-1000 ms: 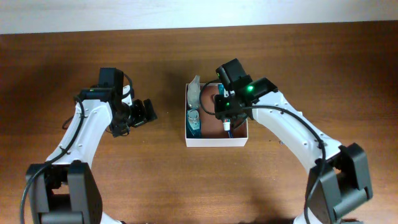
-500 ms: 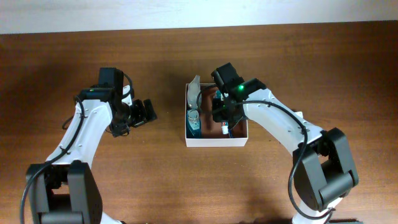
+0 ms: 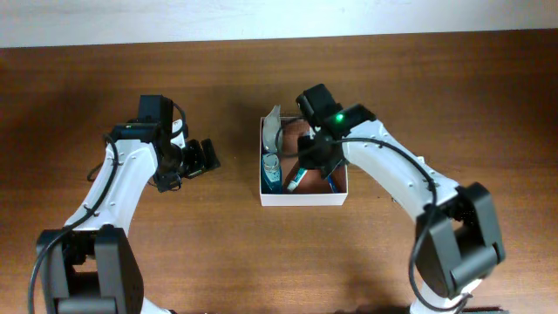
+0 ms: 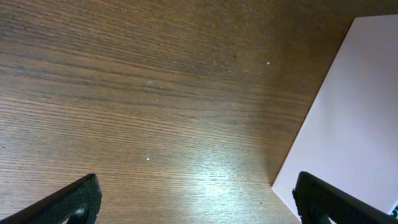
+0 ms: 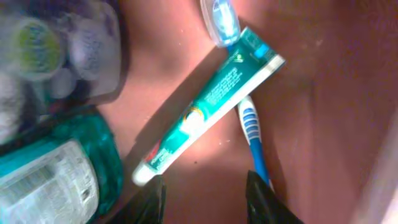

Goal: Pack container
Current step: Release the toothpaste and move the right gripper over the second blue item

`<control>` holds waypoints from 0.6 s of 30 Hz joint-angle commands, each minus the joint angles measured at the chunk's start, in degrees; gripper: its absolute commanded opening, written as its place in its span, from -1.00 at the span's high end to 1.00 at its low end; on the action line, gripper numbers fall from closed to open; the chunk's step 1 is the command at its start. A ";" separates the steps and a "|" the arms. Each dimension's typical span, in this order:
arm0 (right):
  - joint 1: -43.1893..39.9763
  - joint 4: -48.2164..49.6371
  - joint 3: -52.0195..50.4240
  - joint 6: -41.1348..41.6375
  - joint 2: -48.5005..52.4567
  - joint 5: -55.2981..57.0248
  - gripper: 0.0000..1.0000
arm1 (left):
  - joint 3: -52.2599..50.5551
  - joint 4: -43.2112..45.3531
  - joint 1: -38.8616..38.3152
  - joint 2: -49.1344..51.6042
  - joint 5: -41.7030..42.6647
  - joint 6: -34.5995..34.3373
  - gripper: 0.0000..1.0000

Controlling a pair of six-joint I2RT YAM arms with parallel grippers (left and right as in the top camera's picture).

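Leftmost, the left gripper (image 3: 204, 156) hung over the tabletop (image 3: 131, 70), fingers spread, empty, apart from the container (image 3: 303, 200) at mid-tabletop. Inside lay a teal bottle (image 5: 62, 168), a toothpaste tube (image 5: 211, 106) and a blue toothbrush (image 5: 252, 124) crossing under the tube. The right gripper (image 5: 208, 199) hovered over them, fingers parted, gripping nothing.
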 commanded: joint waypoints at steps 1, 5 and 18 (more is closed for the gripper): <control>-1.92 -5.35 5.81 -2.82 -6.78 4.24 0.28 | 0.48 -0.04 0.15 0.70 -0.20 0.31 -0.99; -5.16 -10.95 6.91 -2.80 -9.60 8.87 0.29 | 0.48 -0.04 0.15 0.70 -0.20 0.31 -0.99; -16.76 -16.33 0.50 -7.32 -10.32 10.19 0.28 | 0.48 -0.04 0.15 0.70 -0.20 0.31 -0.99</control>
